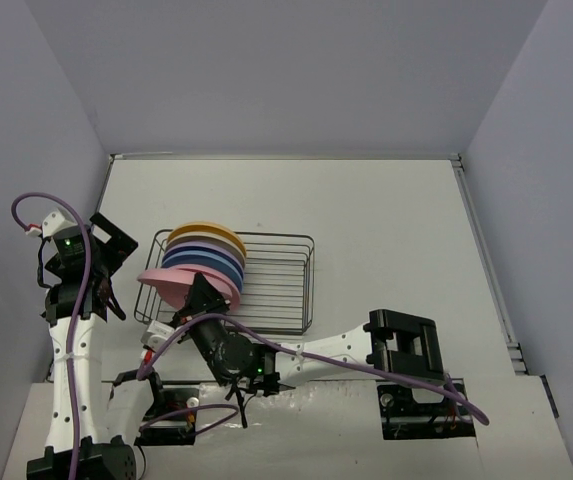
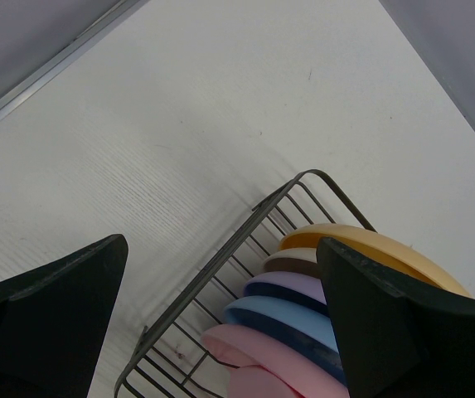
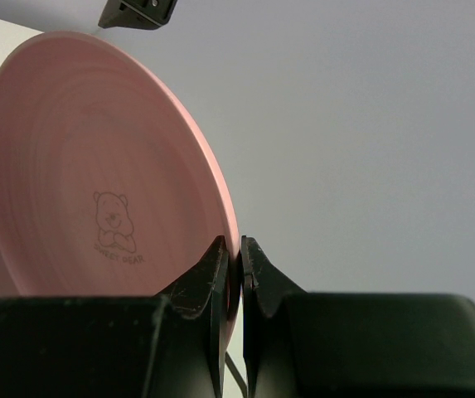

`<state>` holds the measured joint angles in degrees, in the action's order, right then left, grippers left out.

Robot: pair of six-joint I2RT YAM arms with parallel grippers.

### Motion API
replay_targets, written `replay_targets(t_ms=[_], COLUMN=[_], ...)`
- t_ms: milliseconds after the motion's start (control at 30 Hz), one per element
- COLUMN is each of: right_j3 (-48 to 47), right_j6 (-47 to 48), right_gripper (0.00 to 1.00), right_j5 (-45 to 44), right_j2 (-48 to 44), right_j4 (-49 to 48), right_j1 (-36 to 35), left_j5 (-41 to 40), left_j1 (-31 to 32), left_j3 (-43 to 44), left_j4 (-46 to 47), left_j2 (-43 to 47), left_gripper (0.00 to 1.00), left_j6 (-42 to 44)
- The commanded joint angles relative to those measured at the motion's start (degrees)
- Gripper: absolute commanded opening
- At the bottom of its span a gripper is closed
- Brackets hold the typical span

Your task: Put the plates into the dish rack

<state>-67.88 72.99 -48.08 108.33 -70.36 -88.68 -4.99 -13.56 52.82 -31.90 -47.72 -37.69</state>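
Right gripper: clamped on the pink plate rim.
Left gripper: spread wide, dish rack below, between its fingers.

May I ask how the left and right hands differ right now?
The left hand is open and empty; the right hand is shut on a pink plate's rim. The left hand sits outside the dish rack; the right hand is over its near side. Both are black.
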Motion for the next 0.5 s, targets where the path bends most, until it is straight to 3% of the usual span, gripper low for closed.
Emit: replay_targets(t_ms=[0,467], right_j3=[-1.2,-0.5], right_j6=[-0.4,-5.7], right_gripper=[0.00,0.00], right_j5=[-1.1,0.3], right_j2=[-2.0,-4.2], right_j4=[-9.8,-4.2], right_j1=[0.1,-1.1], left_j5=[-0.5,-0.6], left_j1=[0.0,0.1], left_j3=[2.2,2.2], left_j4=[2.6,2.5], left_j2=[0.7,0.9], left_gripper=[0.97,0.97], left_j6=[0.6,0.7])
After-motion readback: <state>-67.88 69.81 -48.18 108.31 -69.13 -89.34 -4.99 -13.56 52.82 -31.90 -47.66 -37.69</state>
